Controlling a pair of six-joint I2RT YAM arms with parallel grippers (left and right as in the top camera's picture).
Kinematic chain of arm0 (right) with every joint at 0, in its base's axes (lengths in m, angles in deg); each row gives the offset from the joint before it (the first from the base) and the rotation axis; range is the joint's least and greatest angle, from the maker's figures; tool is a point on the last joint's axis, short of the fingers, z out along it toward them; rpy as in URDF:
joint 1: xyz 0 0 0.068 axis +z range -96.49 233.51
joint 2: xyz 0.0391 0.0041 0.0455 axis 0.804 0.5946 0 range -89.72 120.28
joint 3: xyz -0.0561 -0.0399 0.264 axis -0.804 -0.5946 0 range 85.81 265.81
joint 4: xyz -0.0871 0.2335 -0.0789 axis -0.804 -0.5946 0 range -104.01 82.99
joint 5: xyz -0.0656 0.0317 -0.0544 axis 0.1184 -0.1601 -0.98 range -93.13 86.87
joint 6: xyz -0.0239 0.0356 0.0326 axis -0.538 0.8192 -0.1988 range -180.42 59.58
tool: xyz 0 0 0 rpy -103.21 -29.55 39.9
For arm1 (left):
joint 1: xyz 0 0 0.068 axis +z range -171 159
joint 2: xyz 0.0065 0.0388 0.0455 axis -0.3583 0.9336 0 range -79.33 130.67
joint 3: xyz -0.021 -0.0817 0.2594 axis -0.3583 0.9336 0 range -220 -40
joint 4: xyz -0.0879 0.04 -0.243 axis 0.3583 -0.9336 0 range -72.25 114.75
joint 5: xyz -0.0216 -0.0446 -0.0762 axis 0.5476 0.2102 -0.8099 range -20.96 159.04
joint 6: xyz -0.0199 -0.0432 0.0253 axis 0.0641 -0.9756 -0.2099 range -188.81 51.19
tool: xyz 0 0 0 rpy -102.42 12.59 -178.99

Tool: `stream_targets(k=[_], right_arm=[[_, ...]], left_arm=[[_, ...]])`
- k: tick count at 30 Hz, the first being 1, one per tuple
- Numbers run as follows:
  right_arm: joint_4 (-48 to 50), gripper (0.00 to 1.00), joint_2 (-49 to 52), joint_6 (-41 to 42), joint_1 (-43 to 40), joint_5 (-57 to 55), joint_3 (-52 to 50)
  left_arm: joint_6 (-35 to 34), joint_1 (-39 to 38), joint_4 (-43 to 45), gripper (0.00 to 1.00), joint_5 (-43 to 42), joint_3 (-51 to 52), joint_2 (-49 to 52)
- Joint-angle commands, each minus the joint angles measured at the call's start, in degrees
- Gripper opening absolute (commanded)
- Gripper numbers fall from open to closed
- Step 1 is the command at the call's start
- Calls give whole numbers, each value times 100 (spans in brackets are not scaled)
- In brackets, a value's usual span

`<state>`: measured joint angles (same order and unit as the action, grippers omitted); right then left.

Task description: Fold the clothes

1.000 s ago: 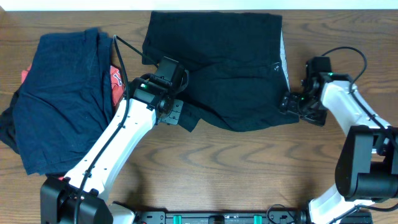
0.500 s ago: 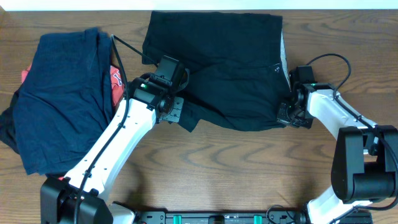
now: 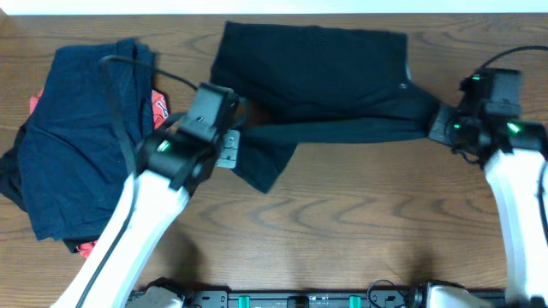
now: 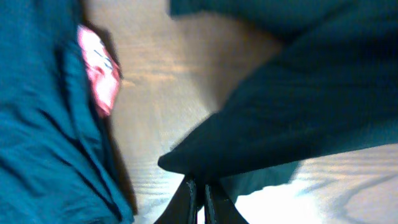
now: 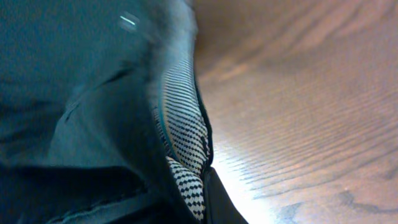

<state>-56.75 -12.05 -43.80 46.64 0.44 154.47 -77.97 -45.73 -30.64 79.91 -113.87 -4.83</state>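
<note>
Both arms have swung apart, stretching the black shorts [image 3: 317, 81] across the desk's [image 3: 360, 239] upper middle. My left fingers [image 3: 233, 147] and right fingers [image 3: 441, 128] each pinch an edge of them. I reckon this tension could pull a thin pinch loose.

nothing legible shows on any surface. the red garment [image 3: 159, 108] in the pile of clothes on the worktop carries white printed marks, but they are too small and blurred to read in either view.

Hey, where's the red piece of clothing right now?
Overhead view, left side of the table: the red garment peeks out from under the navy garment's right edge, just left of the left hand gripping the black shorts.
</note>
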Motion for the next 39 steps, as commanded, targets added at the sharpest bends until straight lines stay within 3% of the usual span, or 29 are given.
stream_targets(k=[1,10,15,24,33,36,39], right_arm=[[-164,1,-400,-258,-254,-221,66],[-1180,1,-1141,-256,-254,-221,66],[-1266,1,-1401,-225,-254,-201,63],[-1117,1,-1029,-400,-254,-205,55],[-1067,1,-483,-455,-249,-203,52],[-1014,1,-378,-472,-249,-203,52],[-973,1,-306,-472,-247,-203,52]], left_arm=[[-122,94,-111,6,876,-173,-649],[-133,92,-402,6,863,-173,-1797],[-149,92,-483,6,564,-170,-1897],[79,92,269,6,466,-170,-671],[485,83,-629,6,-1419,-170,332],[815,-20,-1001,17,-1808,-170,295],[1088,-345,-1399,43,-2164,-168,203]])
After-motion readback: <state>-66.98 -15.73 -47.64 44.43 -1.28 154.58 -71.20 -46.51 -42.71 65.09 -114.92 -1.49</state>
